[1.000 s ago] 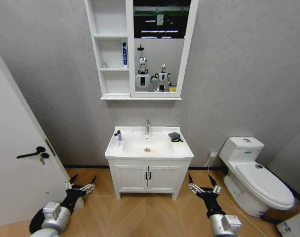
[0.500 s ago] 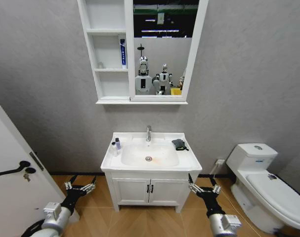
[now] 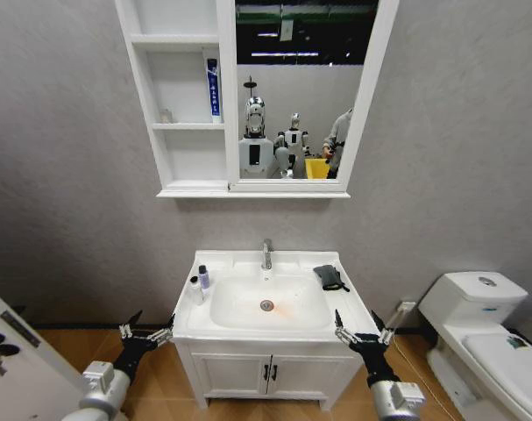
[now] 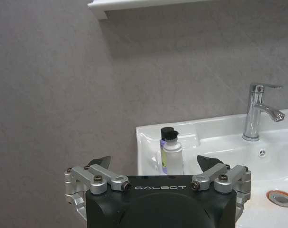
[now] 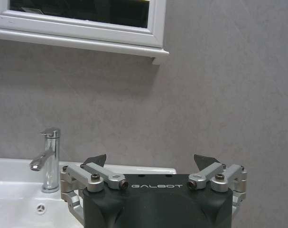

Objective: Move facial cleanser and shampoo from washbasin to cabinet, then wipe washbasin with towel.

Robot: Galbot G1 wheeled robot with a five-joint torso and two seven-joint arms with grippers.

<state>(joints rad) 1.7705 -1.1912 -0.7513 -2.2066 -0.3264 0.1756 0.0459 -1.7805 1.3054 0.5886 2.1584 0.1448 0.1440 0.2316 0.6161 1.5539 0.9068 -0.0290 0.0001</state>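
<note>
Bathroom, grey wall. Bottles (image 3: 199, 282) stand on washbasin (image 3: 274, 331) left rim; towel (image 3: 330, 277) right. You hold left gripper (image 3: 146, 333) and right gripper (image 3: 363, 334) spread, low. Bottles probably light, slippery: take mid-body.

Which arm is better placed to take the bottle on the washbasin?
Left. The bottle stands on the washbasin's left side, nearer the open left pincer; the open right pincer is across the bowl.
</note>
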